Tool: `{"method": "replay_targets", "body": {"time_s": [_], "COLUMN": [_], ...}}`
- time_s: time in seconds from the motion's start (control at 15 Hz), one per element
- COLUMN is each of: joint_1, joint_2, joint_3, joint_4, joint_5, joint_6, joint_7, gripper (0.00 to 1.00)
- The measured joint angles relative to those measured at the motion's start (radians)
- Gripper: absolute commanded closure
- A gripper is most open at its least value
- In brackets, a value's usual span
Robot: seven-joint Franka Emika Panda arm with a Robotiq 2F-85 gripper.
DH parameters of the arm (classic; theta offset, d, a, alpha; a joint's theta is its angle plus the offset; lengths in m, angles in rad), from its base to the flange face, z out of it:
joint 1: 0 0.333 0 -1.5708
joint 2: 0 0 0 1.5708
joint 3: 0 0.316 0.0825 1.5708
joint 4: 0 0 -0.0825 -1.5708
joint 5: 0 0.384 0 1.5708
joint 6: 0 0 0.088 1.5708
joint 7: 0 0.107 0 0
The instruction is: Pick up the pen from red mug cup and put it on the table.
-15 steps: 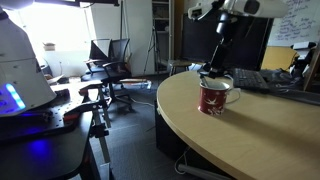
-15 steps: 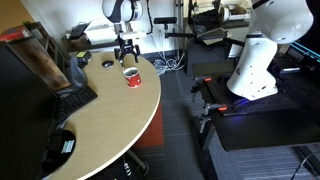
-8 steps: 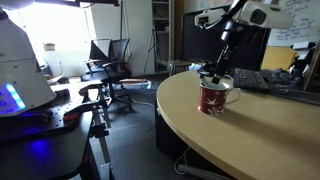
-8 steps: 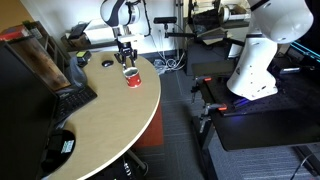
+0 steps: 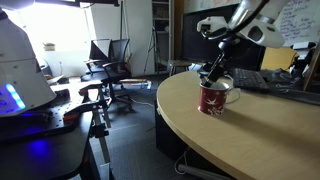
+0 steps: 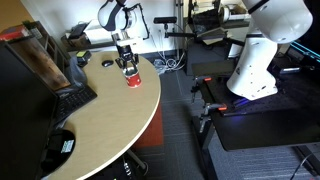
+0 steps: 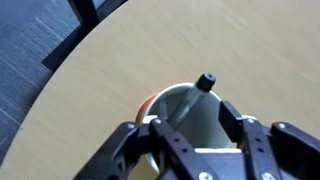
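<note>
The gripper hangs just above the mouth of the red mug cup in an exterior view, the arm slanting down to it from the upper right. The mug stands upright near the curved edge of the table, handle to the right. The pen is too small to make out here.

In an exterior view from farther off, the gripper sits directly over the mug at the far end of the table.

In the wrist view the jaws are partly open and hold nothing. The pen stands inside the mug, its dark tip showing just beyond the fingertips. Its long axis runs steeply upward and leans toward the upper right of this view, resting against the rim.

The step in hand looks like the approach to the grasp. Next, the jaws likely need to straddle the shaft, close, then lift along its lean.
</note>
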Motion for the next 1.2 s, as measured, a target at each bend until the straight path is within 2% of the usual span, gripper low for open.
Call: {"method": "replay_targets", "body": {"time_s": [0.13, 0.2, 0.33, 0.4, 0.6, 0.73, 0.8, 0.93, 1.07, 1.13, 1.2], "joint_1": [-0.01, -0.016, -0.026, -0.032, -0.051, -0.061, -0.066, -0.072, -0.079, -0.081, -0.084], "joint_2": [0.028, 0.041, 0.061, 0.068, 0.083, 0.093, 0.101, 0.118, 0.134, 0.14, 0.147], "joint_3": [0.002, 0.003, 0.006, 0.009, 0.028, 0.04, 0.045, 0.048, 0.049, 0.049, 0.049], "joint_4": [0.034, 0.051, 0.084, 0.098, 0.135, 0.16, 0.172, 0.195, 0.212, 0.22, 0.229], "joint_5": [0.001, 0.001, 0.002, 0.004, 0.008, 0.009, 0.01, 0.011, 0.012, 0.012, 0.013], "joint_6": [-0.019, -0.032, -0.062, -0.079, -0.133, -0.176, -0.196, -0.227, -0.241, -0.246, -0.251], "joint_7": [0.001, 0.004, 0.005, 0.005, 0.004, 0.004, 0.004, 0.004, 0.004, 0.004, 0.004], "gripper": [0.76, 0.77, 0.93, 0.98, 0.99, 0.79, 0.65, 0.5, 0.36, 0.32, 0.32]}}
